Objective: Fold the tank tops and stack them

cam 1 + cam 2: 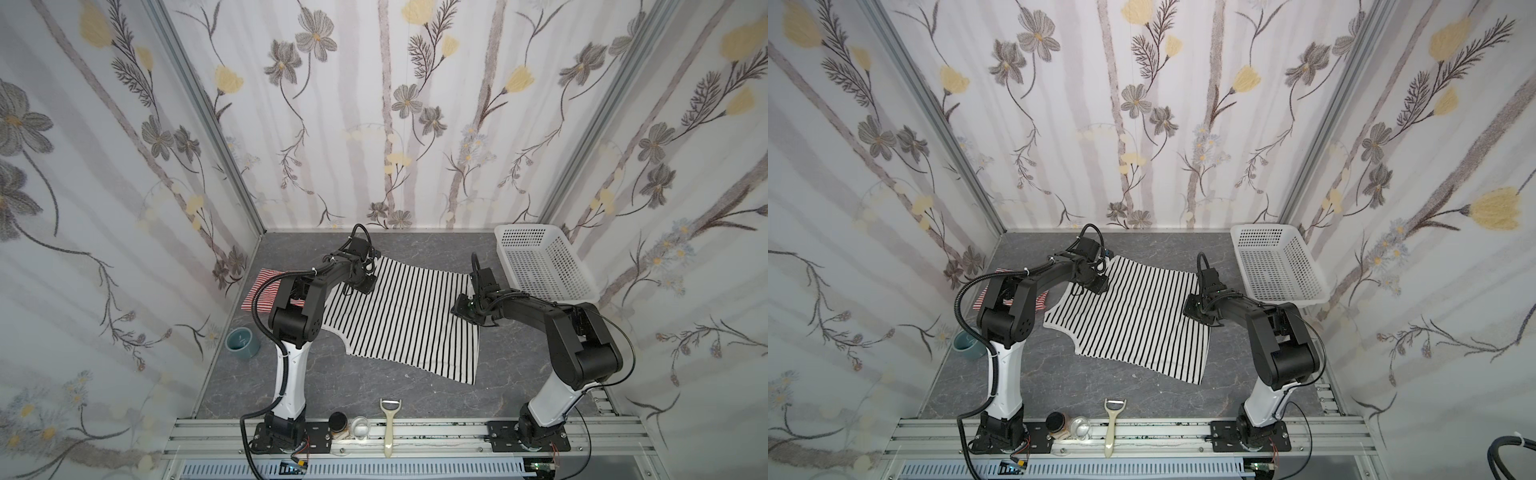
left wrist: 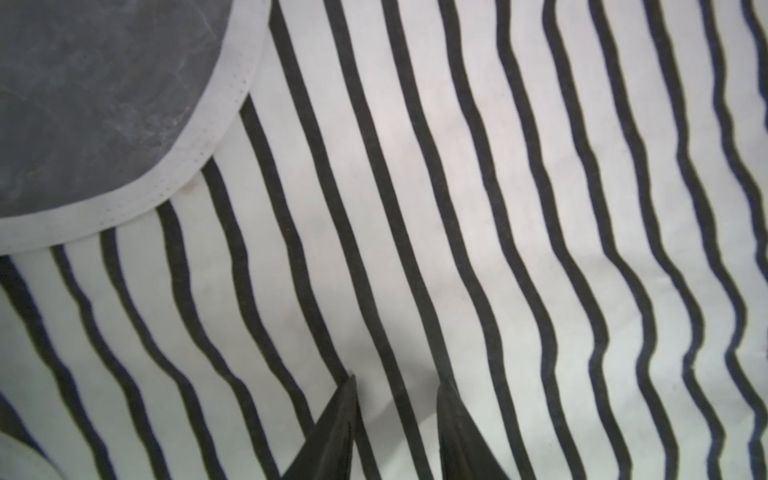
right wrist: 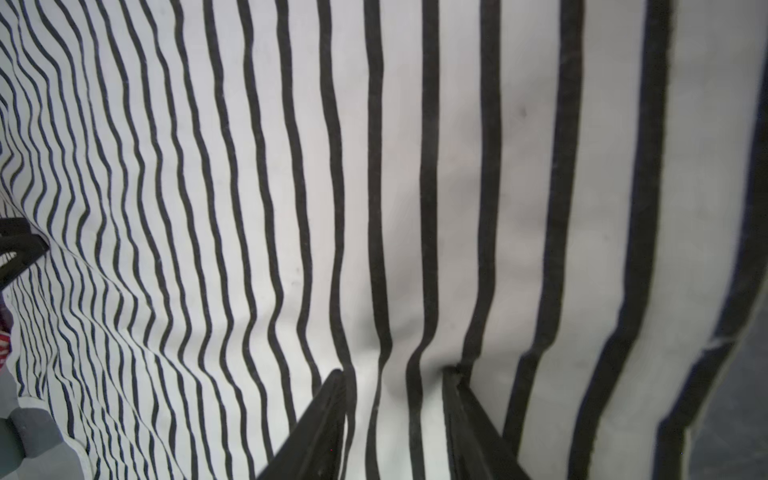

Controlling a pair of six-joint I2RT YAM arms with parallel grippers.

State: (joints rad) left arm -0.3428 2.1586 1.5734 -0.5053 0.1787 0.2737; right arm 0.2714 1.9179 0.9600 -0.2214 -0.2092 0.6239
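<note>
The white, thin-black-striped tank top (image 1: 399, 320) lies flat on the grey marbled worktop (image 1: 374, 399) beside the red-and-white striped tank top (image 1: 255, 297); left tool (image 2: 397, 381) and right tool (image 3: 395, 371), each narrowly parted, press opposite ends, probably to pinch a fold.

Shows two matching arms, left arm (image 1: 291, 365) and right arm (image 1: 552, 399), each a glossy white lower link under blocky matte-black joints. Mounted each on a black base plate (image 1: 318, 436) with silver screws. Trails a ribbed black hose (image 1: 257, 305) along the left one, a thin black cable (image 1: 632, 347) beside the right.
</note>
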